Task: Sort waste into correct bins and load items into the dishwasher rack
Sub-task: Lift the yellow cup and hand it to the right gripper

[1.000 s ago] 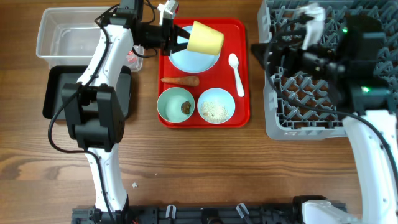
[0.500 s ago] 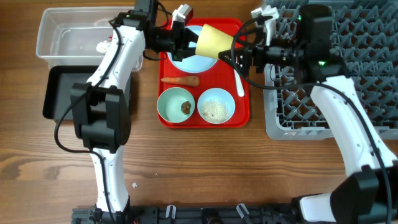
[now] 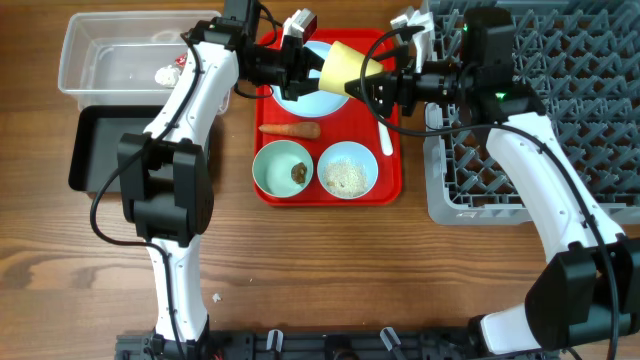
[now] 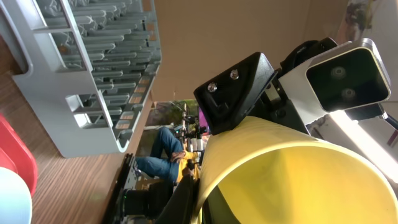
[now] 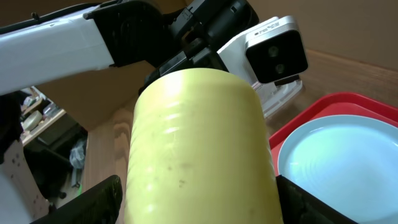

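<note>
My left gripper (image 3: 318, 68) is shut on the rim of the yellow cup (image 3: 342, 66) and holds it on its side above the pale blue plate (image 3: 298, 100) on the red tray. My right gripper (image 3: 368, 88) has come from the right. Its open fingers (image 5: 196, 208) stand on either side of the cup's body (image 5: 199, 149). The cup's inside shows at the lower right of the left wrist view (image 4: 298, 180). A carrot (image 3: 290, 129), a bowl with brown scraps (image 3: 282, 168) and a bowl with rice (image 3: 347, 170) lie on the tray. The white spoon (image 3: 385, 135) is partly hidden by my right arm.
The red tray (image 3: 392, 185) sits at the centre. The grey dishwasher rack (image 3: 560, 150) stands at the right. The clear tub (image 3: 110, 55) at the back left holds a tissue and wrapper (image 3: 168, 72). The black tray (image 3: 90, 150) lies in front of it.
My right arm has swung left from over the rack to the cup, fingers now around it. My left gripper has carried the cup a little to the right.
</note>
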Robot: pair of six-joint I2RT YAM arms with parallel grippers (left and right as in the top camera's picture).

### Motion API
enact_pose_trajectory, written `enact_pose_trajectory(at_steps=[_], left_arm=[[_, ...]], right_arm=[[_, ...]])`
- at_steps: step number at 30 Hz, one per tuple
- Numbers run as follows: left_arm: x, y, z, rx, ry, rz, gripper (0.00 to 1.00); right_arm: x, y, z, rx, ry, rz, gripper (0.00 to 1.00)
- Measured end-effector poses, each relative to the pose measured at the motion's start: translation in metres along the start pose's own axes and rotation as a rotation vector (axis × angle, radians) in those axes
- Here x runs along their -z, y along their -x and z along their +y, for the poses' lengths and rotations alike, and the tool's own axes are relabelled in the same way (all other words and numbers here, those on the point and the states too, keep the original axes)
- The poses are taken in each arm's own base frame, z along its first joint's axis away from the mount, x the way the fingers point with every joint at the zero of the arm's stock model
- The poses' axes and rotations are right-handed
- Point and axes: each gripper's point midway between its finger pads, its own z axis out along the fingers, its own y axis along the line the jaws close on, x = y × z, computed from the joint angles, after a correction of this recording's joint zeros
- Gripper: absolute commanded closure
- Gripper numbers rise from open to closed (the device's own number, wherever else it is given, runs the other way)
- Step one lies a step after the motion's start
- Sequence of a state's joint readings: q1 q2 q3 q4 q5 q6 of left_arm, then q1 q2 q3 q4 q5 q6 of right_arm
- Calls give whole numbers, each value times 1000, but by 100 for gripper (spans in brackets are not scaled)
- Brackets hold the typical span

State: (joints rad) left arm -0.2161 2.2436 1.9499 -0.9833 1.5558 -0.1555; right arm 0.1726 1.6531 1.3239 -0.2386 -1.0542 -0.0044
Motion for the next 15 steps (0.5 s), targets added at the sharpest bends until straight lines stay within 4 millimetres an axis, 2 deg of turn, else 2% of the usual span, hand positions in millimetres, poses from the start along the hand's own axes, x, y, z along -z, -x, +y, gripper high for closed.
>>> enact_pose_trajectory(at_steps=[7,12,15], left_arm=[[0,0,-1,-1,-4,1,96],[1,0,-1,-1,-4,-1,96],[1,0,-1,-2,-4,-1,83]], right_arm=[[0,0,0,-11,-4,0,42],[0,0,-1,-22,-7,0,48],[0,0,-2,-36,-10,0,52]])
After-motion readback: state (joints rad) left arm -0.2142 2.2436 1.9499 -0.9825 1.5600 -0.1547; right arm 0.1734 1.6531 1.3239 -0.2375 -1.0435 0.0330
